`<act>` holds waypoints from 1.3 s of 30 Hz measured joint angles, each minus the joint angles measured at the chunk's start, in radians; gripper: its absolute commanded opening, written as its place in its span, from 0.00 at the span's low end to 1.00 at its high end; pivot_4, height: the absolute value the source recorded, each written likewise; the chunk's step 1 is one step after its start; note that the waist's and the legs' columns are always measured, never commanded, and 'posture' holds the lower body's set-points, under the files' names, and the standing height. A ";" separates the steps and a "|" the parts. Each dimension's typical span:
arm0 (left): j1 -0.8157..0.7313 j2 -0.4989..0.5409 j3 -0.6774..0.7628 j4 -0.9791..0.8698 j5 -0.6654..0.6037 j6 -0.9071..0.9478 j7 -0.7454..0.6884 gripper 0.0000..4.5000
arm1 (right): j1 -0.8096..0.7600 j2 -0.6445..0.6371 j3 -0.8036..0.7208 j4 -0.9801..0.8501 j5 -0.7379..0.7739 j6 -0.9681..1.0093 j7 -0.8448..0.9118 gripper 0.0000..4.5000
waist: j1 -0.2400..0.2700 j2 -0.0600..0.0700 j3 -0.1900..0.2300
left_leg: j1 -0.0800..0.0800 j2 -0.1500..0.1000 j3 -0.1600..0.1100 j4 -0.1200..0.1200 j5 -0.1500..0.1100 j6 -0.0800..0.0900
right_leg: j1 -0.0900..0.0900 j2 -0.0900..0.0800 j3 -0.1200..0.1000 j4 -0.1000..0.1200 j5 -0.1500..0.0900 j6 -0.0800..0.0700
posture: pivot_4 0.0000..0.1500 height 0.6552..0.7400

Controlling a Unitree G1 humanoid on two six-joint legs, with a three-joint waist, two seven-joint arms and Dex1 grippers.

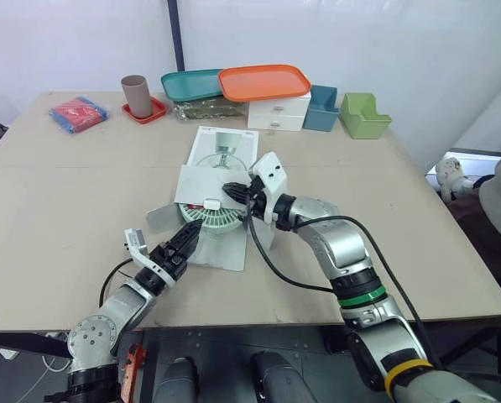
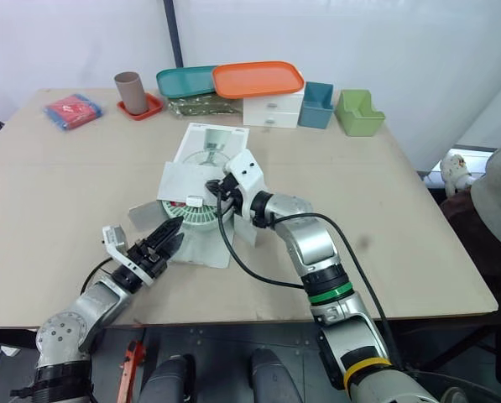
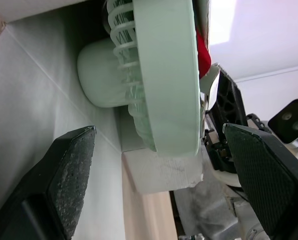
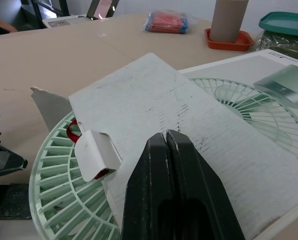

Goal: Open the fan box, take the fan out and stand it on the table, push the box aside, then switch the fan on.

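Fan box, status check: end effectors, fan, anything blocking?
Left end effector open, straddling the fan rim. Right end effector shut, tips at the box flap. Fan lies inside the opened box, flap over it.

From where I stand, the desk (image 1: 65, 193) carries one fan (image 1: 214, 220), one white box (image 1: 221, 147) and two trays: a teal tray (image 1: 191, 84) and an orange tray (image 1: 263, 82). There is a single cup (image 1: 136, 95), one red saucer (image 1: 146, 112), one red packet (image 1: 78, 113), one dark green bag (image 1: 206, 109) and one white chest (image 1: 277, 113) of two drawers. I also count two small bins: a blue bin (image 1: 321, 109) and a green bin (image 1: 364, 116).
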 measured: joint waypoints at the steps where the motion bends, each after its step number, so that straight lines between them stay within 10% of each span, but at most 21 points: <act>1: -0.003 -0.003 0.000 0.001 0.001 -0.001 0.000 0.83 | 0.000 0.000 0.000 0.000 0.000 0.000 0.000 0.00 | 0.001 0.000 0.000 | 0.000 0.000 0.000 0.000 0.000 0.000 | 0.000 0.000 0.000 0.000 0.000 0.000 | 1.00 1.00; 3: -0.016 -0.012 0.000 0.009 0.008 -0.001 -0.001 0.69 | 0.000 -0.001 0.000 -0.001 -0.001 0.000 0.000 0.00 | 0.003 0.000 0.000 | 0.000 0.000 0.000 0.000 0.000 0.000 | 0.000 0.000 0.000 0.000 0.000 0.000 | 1.00 1.00; 19: -0.058 -0.030 0.002 0.046 0.028 -0.001 -0.003 0.69 | 0.000 -0.002 0.001 -0.011 -0.010 0.000 0.010 0.00 | 0.006 0.000 0.000 | 0.000 0.000 0.000 0.000 0.000 0.000 | 0.000 0.000 0.000 0.000 0.000 0.000 | 1.00 1.00; 25: -0.075 -0.047 0.008 0.070 0.040 -0.007 -0.024 0.30 | 0.001 -0.003 0.001 -0.012 -0.012 0.000 0.012 0.00 | 0.006 0.000 0.000 | 0.000 0.000 0.000 0.000 0.000 0.000 | 0.000 0.000 0.000 0.000 0.000 0.001 | 1.00 1.00; 39: -0.059 -0.042 0.012 0.048 0.034 0.011 -0.018 0.30 | 0.001 0.000 0.001 -0.014 -0.019 -0.001 0.017 0.00 | 0.006 0.000 0.000 | 0.000 0.000 0.000 0.000 0.000 0.000 | 0.000 0.000 0.000 0.000 0.000 0.001 | 1.00 1.00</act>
